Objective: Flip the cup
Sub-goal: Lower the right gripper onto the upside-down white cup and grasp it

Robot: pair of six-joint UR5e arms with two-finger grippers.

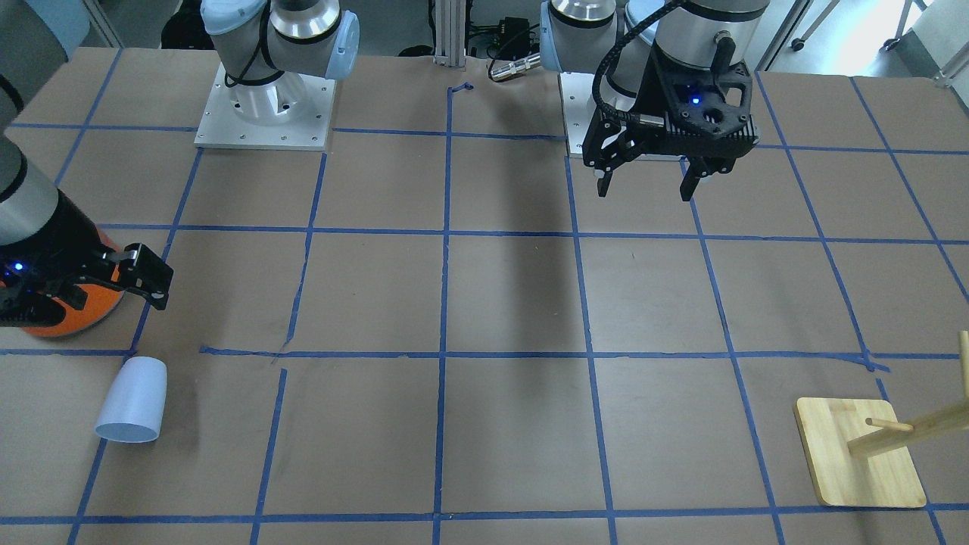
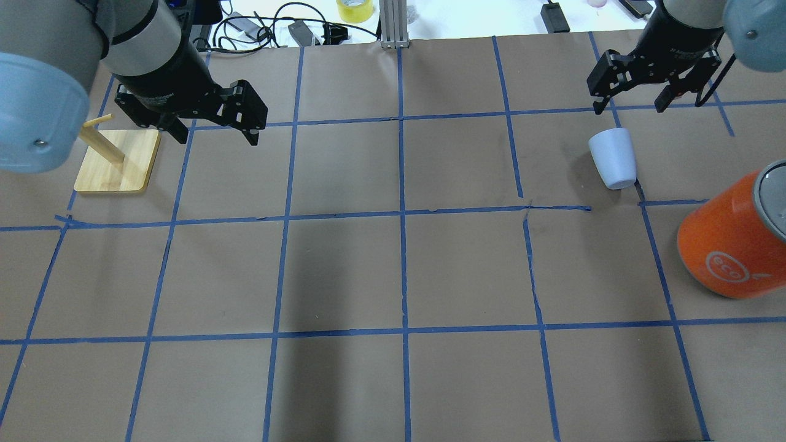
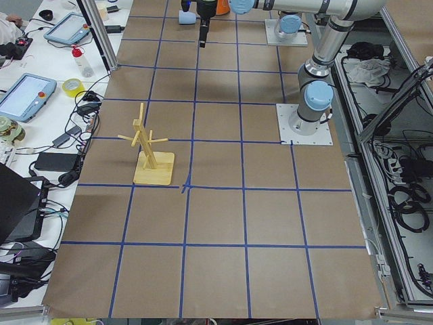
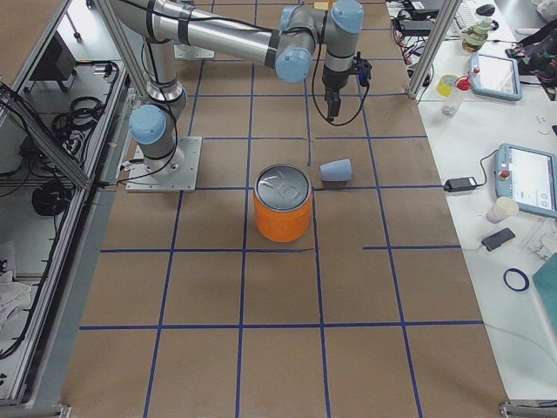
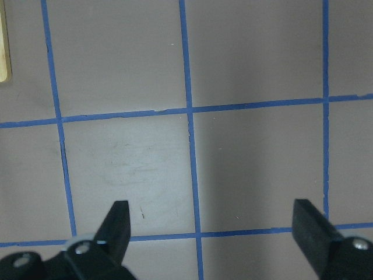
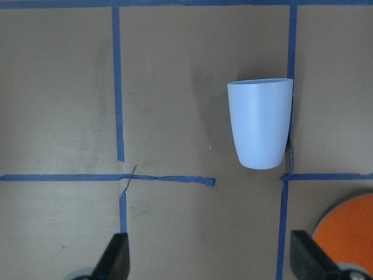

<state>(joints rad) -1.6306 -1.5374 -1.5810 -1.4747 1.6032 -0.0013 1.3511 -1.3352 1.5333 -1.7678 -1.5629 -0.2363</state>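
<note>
1. The cup (image 2: 612, 158) lies on its side on the table (image 2: 399, 276). In the overhead view it is at about 2 o'clock from the table's middle.
2. Its wider end points to 12 o'clock in that view and its narrower end to 6 o'clock.
3. In the right wrist view a blue tape line (image 6: 289, 58) runs just beside the cup at its 3 o'clock side.
4. The right claw (image 2: 627, 105) hangs above the table at about 12 o'clock from the cup. Its fingers are spread with nothing between them, and it is clear of the cup.
5. An orange canister (image 2: 731, 245) with a silver lid stands at 4 o'clock from the cup, apart from it.
6. The left claw (image 2: 218, 138) hangs at 10 o'clock from the table's middle, spread wide and empty. Its wrist view shows taped table below and a wooden edge at the upper left.
7. A wooden peg stand (image 2: 116, 161) sits just beside the left claw, at its 9 o'clock.
</note>
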